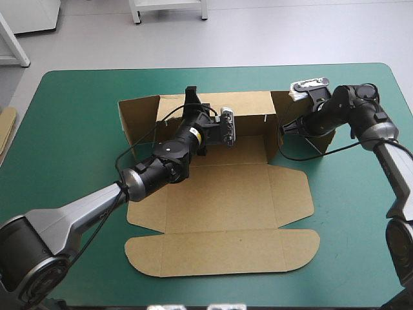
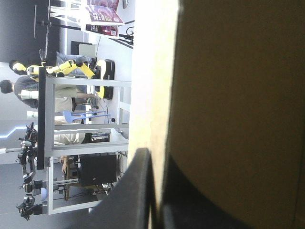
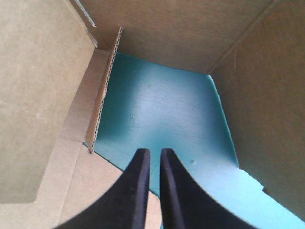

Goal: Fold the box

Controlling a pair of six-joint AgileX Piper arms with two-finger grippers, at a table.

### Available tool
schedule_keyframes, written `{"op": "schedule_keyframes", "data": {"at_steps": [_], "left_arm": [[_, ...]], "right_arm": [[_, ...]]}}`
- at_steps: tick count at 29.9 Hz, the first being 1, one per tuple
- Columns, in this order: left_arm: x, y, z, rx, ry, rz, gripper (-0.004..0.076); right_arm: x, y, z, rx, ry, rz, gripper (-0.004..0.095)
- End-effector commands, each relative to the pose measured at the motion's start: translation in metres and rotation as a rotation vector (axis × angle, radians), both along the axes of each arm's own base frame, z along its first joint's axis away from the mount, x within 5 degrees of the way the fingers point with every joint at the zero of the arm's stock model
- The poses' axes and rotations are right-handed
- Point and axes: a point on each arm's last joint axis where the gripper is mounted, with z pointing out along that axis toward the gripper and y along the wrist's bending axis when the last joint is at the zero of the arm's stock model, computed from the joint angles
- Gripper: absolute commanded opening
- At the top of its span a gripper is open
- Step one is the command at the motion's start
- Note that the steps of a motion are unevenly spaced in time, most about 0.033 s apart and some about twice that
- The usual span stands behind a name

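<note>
The cut sheet of brown board, the box (image 1: 219, 200), is laid on the teal-green table cover (image 1: 71, 142). Its far wall is raised and pinched by the black-fingered left gripper (image 1: 191, 98). The black-fingered right gripper (image 3: 155, 160) is pressed almost together on nothing at the far right corner. The side walls are raised too; the lid is judged not yet folded.

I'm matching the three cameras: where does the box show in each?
High view: the box lies mid-table, far wall raised, lid flat nearer.
Left wrist view: it fills the space ahead, its edge between the left gripper's fingers.
Right wrist view: its panels stand around the right gripper.
Shared landmark: teal-green cover, in high and right wrist views only.
</note>
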Motion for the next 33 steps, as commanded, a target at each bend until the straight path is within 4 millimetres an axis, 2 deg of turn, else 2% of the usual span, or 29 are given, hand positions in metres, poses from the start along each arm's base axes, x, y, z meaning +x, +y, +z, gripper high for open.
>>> {"op": "schedule_keyframes", "data": {"at_steps": [1, 24, 33], "left_arm": [[-0.006, 0.003, 0.018, -0.076, -0.008, 0.012, -0.0009], [-0.007, 0.003, 0.018, -0.079, -0.005, 0.013, -0.0008], [-0.006, 0.003, 0.018, -0.076, -0.005, 0.023, -0.0009]], "right_arm": [[-0.005, -0.001, 0.029, 0.02, -0.12, -0.006, 0.0076], [-0.002, -0.001, 0.034, 0.021, -0.162, -0.004, 0.0076], [-0.001, 0.0, 0.077, 0.037, -0.27, 0.001, 0.0076]]}}
